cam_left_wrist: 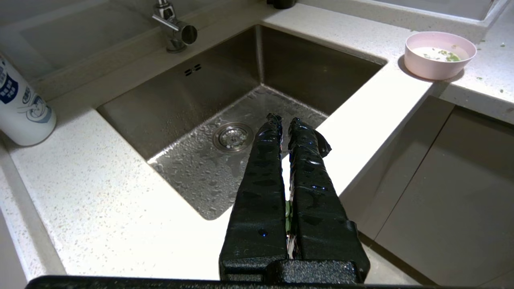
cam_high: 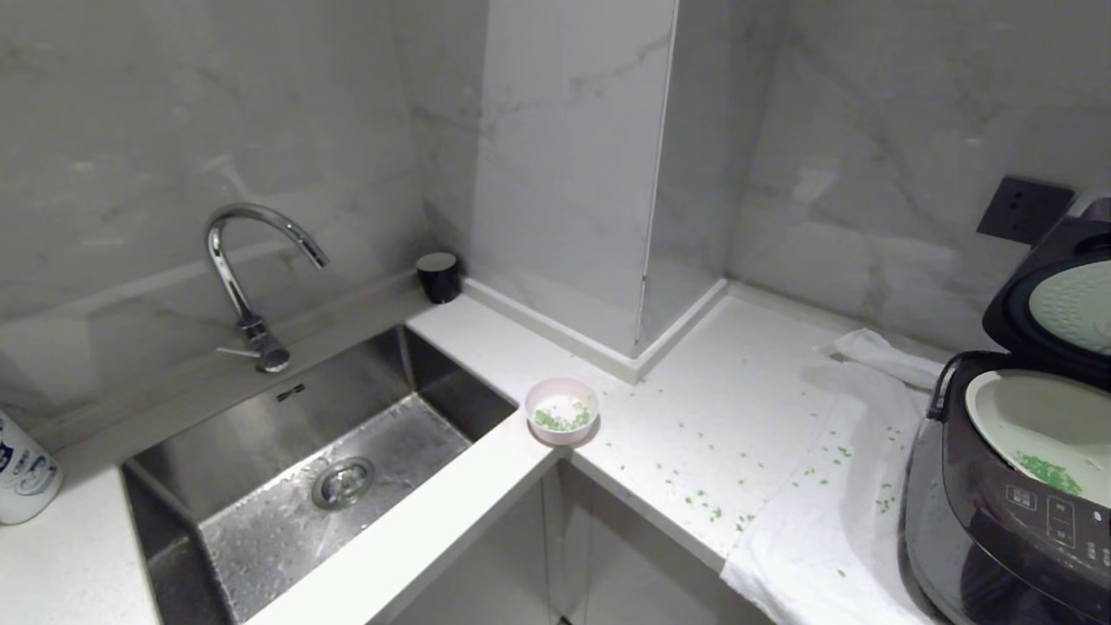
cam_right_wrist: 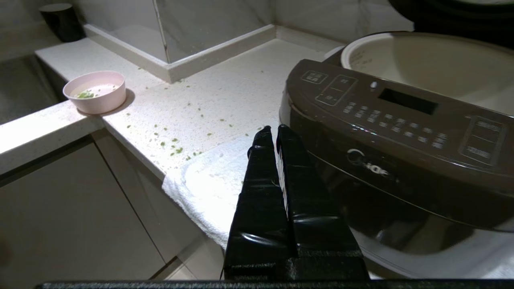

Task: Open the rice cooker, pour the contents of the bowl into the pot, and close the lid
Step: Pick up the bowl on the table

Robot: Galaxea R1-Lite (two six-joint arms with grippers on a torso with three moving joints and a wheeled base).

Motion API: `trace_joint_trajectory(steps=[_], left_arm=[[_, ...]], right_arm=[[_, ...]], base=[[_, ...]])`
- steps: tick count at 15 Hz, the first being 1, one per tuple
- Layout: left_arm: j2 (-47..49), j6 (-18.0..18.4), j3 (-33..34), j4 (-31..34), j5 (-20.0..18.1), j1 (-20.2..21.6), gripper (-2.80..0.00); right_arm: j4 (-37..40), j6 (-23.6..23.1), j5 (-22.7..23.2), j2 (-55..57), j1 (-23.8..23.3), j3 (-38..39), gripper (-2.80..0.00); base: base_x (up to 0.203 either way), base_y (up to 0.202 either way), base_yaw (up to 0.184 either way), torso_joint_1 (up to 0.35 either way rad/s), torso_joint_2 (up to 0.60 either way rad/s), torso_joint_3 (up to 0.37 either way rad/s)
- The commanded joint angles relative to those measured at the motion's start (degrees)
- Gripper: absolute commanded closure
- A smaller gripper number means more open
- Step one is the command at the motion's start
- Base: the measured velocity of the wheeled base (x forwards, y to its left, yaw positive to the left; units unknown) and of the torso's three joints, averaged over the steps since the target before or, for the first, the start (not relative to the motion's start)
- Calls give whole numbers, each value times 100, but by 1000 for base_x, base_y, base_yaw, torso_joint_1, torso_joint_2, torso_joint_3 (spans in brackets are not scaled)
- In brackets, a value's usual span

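the rice cooker point(cam_high: 1024, 486) is sitting at the right on a white towel point(cam_high: 833, 512) with the lid point(cam_high: 1055, 299) standing up, and green bits point(cam_high: 1050, 473) are lying in the pot point(cam_high: 1037, 425). the bowl point(cam_high: 562, 410) is resting on the counter point(cam_high: 694, 408) beside the sink point(cam_high: 321, 460), holding a few scraps, with more bits scattered across the counter. closing looks like the step in hand: it is calling for a push on the lid's top edge, forward and down until it latches, without dragging the cooker on the towel. the left gripper point(cam_left_wrist: 284, 119) is hanging closed and empty over the sink edge; the right gripper point(cam_right_wrist: 273, 130) is closed on nothing, just before the cooker's front.
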Motion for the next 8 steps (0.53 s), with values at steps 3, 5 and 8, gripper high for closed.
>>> trace_joint_trajectory(steps=[3,5,8], left_arm=[[9,3,0,0,-1,0,0],[9,3,6,0,-1,0,0],[9,3,0,0,7,-8,0]], right_arm=[[-3,-3,5,5,2,9,0],[-3,-3,5,5,2,9,0],[-3,-3,5,5,2,9,0]], base=[[0,0,0,0,0,0],[0,0,0,0,0,0],[2,6,-147,5,1,0]])
